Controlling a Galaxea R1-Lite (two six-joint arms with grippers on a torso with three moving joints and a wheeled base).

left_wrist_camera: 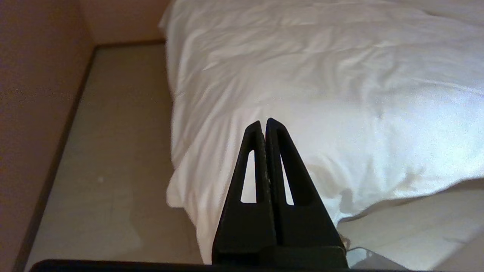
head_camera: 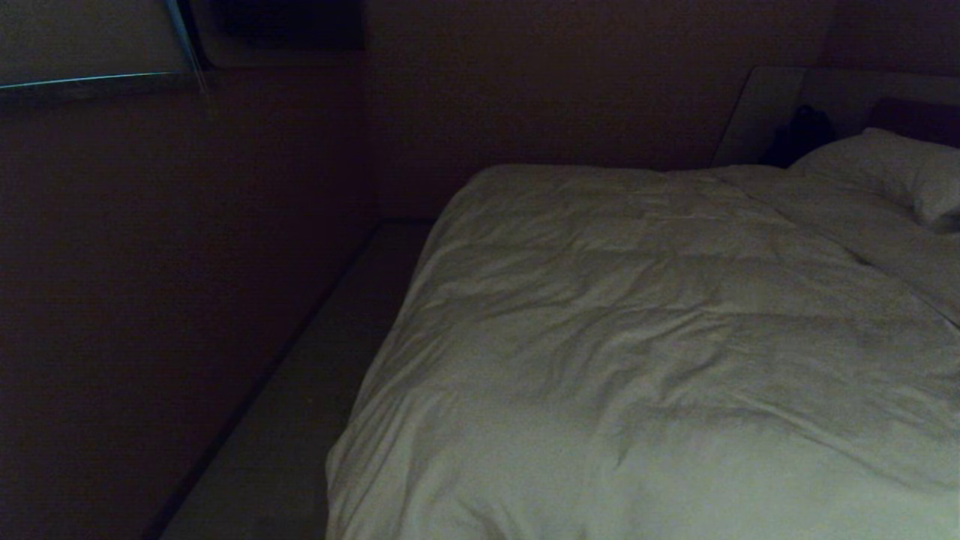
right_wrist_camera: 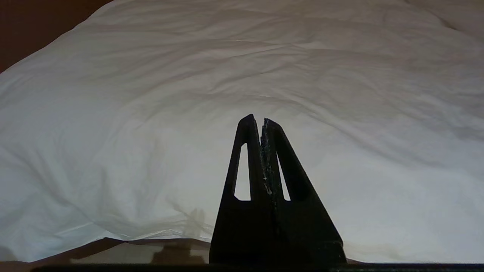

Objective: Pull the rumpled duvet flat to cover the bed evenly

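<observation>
A: Which arm is closer to the loose corner?

B: The left end effector (left_wrist_camera: pixel 263 121), fingers together and empty, points at the duvet (left_wrist_camera: pixel 321 94) corner hanging off the bed's near-left side.

A: And the right end effector (right_wrist_camera: pixel 256 120)?

B: Together too, facing the near hem; the duvet runs away toward the far pillow (head_camera: pixel 892 169).

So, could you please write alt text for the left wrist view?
The shut left claw points at the near corner of a creased white duvet that drapes over the bed's edge, empty and apart from it. Pale floor runs beside the bed to a wall.
</observation>
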